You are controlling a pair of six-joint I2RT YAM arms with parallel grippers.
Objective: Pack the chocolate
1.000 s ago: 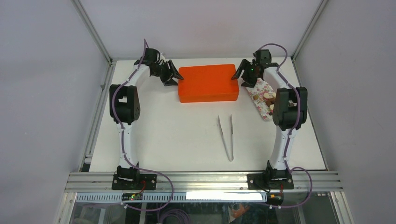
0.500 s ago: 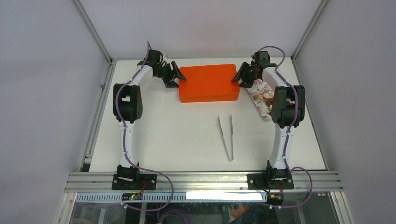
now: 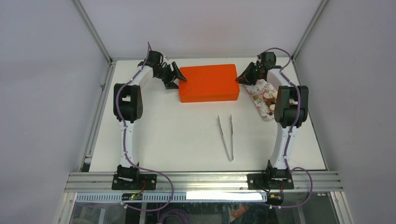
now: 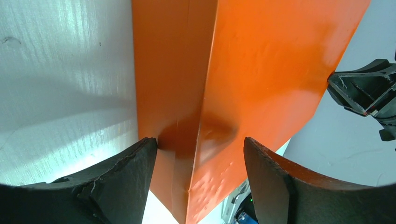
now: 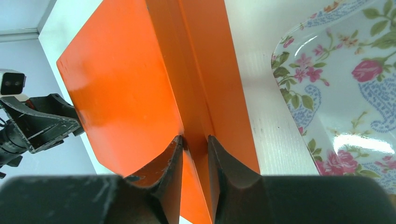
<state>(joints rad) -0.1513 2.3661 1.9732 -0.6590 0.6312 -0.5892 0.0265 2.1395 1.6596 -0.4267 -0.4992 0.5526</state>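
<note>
Sitting on the tray: your chocolate is a few tiny brown, tan and cream pieces on the floral tray; they gather in its near half, just beside the right arm's elbow; you are holding none of it.
Tray: it lies slanted at the right side of the counter; its far end is just beside the right end of the orange box; from above you cannot tell whether the two touch.
Orange box: it lies lengthwise across the far middle of the counter with its lid down; it sits between your two tools.
Right tool: your right tool is at the box's right end; its fingers are pressed nearly together, pinching the ridge along the box's edge; in the wrist view orange fills the slim gap between them.
Left tool: your left tool is at the box's left end; its fingers stand spread wide, one on each side of the box's corner edge; one fingertip is right at the side wall; the other stands over the lid, and you cannot tell whether it touches.
Tweezers: the metal tweezers lie flat on the counter nearer the arm bases than the box; their open tips point toward the box; they are well apart from both tools.
</note>
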